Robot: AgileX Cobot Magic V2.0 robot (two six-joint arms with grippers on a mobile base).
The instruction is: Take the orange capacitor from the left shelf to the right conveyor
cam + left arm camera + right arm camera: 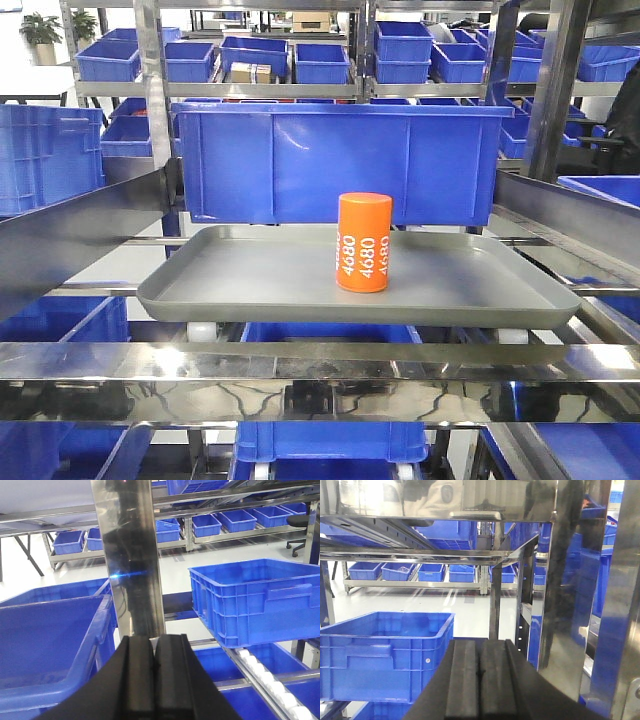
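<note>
orange capacitor (363,243) upright on grey tray (250,292) | left end effector (154,644) pressed together | right end effector (479,647) pressed together

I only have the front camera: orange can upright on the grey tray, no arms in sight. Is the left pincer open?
Observer: No, the left pincer is shut, jaws pressed together, holding nothing.
Operator: And the right one?
Observer: The right pincer is shut and empty too.
Operator: What faces the left one?
Observer: A shiny steel post, with a blue bin beside it.
</note>
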